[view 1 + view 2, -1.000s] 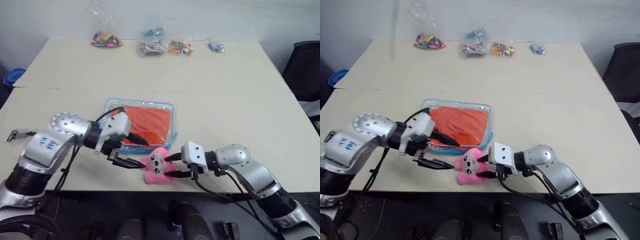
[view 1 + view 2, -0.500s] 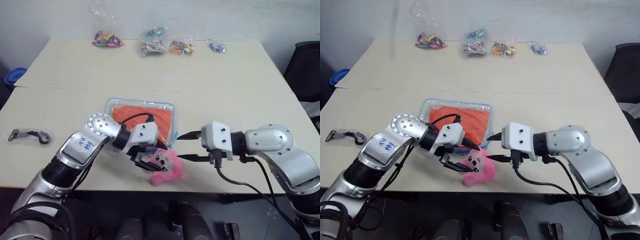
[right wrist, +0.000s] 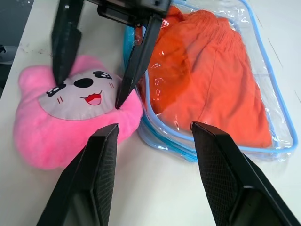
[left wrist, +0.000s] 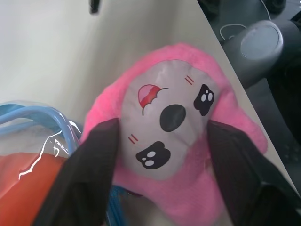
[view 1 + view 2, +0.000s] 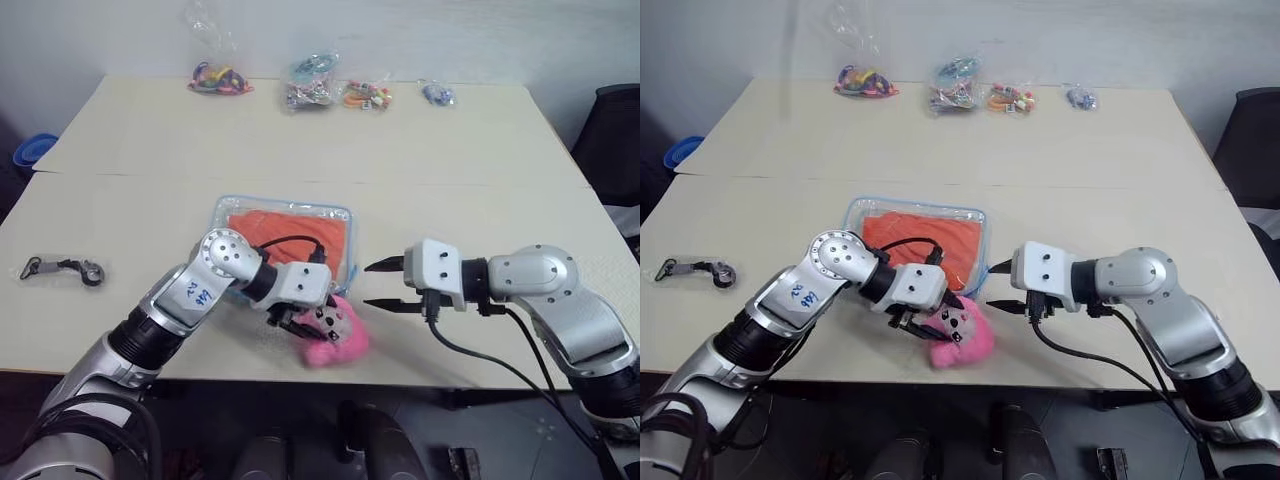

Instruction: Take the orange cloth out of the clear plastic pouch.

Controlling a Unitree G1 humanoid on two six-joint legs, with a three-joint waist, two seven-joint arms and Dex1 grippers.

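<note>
Two grippers work at the near table edge. The left gripper has its black fingers partly closed around the pink plush charm, pads on either side of its face; whether they actually pinch it I cannot tell. The right gripper hovers just beside the charm with jaws apart, holding nothing. The orange cloth is fully inside the clear plastic pouch, which lies flat on the table.

Handling guess: cloth is light, soft and limp, so it should bunch and drag on the plastic; pouch is thin, slick and likely to slide unless pinned. Best hold looks like the cloth's gathered hem (near the blue zipper trim), with the other gripper steadying the pouch.

Right wrist view shows the hem's puckers and wrinkled plastic; head views add small trinket bags at the far edge.
</note>
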